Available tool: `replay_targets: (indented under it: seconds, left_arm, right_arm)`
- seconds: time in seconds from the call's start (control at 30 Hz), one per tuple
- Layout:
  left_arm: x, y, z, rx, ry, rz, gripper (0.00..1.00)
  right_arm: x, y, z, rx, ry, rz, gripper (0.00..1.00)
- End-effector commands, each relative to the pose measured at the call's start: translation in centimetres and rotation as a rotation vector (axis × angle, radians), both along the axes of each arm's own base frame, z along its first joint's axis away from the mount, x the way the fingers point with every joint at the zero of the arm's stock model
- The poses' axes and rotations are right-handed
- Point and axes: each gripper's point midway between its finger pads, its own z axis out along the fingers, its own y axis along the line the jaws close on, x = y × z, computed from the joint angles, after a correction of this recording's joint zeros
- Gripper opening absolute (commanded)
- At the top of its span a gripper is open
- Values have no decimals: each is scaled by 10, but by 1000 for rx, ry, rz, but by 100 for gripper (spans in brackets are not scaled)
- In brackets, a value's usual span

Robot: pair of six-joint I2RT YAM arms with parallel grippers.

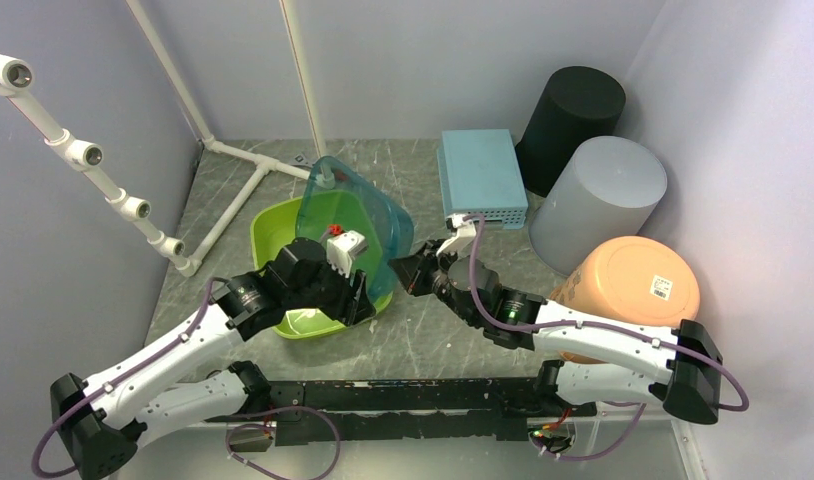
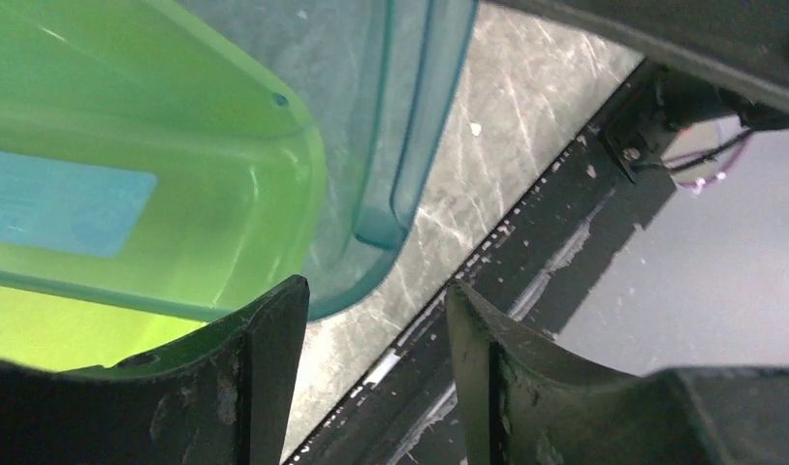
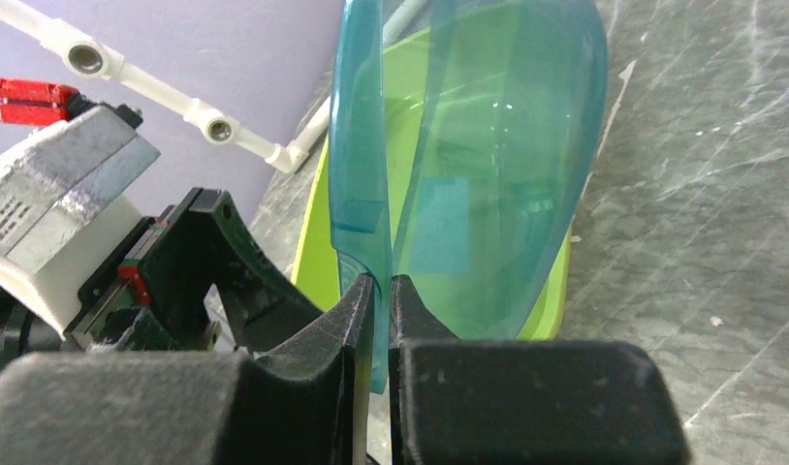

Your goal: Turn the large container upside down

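The large container point(image 1: 355, 200) is a translucent teal tub, tipped up on its edge over a lime-green tub point(image 1: 279, 232). My right gripper point(image 1: 401, 270) is shut on the teal rim point(image 3: 363, 194); in the right wrist view the fingertips point(image 3: 366, 300) pinch the thin wall between them. My left gripper point(image 1: 359, 300) is open at the green tub's near right corner. In the left wrist view its gap point(image 2: 376, 305) holds nothing, and the teal tub's corner point(image 2: 410, 126) and the green tub point(image 2: 129, 145) lie just beyond its fingers.
A light blue box point(image 1: 481, 178) lies behind the right gripper. An upturned black bin point(image 1: 571, 110), grey bin point(image 1: 605, 195) and orange bucket point(image 1: 638, 285) crowd the right side. White pipes point(image 1: 241, 195) run along the back left. A black rail point(image 1: 403, 395) lines the near edge.
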Motion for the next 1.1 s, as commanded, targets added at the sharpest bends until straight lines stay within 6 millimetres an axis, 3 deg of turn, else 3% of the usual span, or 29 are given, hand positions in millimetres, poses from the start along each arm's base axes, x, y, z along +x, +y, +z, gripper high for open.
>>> replay_targets:
  seconds: [0.0, 0.13, 0.23, 0.43, 0.53, 0.63, 0.7, 0.77, 1.07]
  left_arm:
    - [20, -1, 14, -26, -122, 62, 61]
    - [14, -17, 13, -84, -173, -32, 62]
    - [9, -19, 4, -61, -177, -78, 56]
    - [5, -4, 12, -70, -248, -61, 20]
    - [1, 1, 18, -73, -266, -73, 11]
    - [-4, 3, 16, -36, -242, -98, 3]
    - [-6, 3, 9, -9, -220, -116, 3]
    - [-8, 2, 3, 16, -200, -133, 3]
    - [-18, -10, -13, 90, -218, -207, 3]
  right_arm:
    - [-1, 12, 21, 76, -11, 32, 0]
    - [-3, 19, 23, 84, -10, 65, 0]
    - [-4, 20, 23, 81, -7, 73, 0]
    - [-3, 14, 25, 74, -2, 63, 0]
    - [-5, 10, 31, 69, -2, 70, 0]
    - [-9, 7, 41, 86, -9, 90, 10]
    - [-13, 7, 47, 103, -17, 109, 22]
    - [-14, 6, 49, 106, -15, 110, 28]
    - [-2, -7, 36, 64, 25, 10, 36]
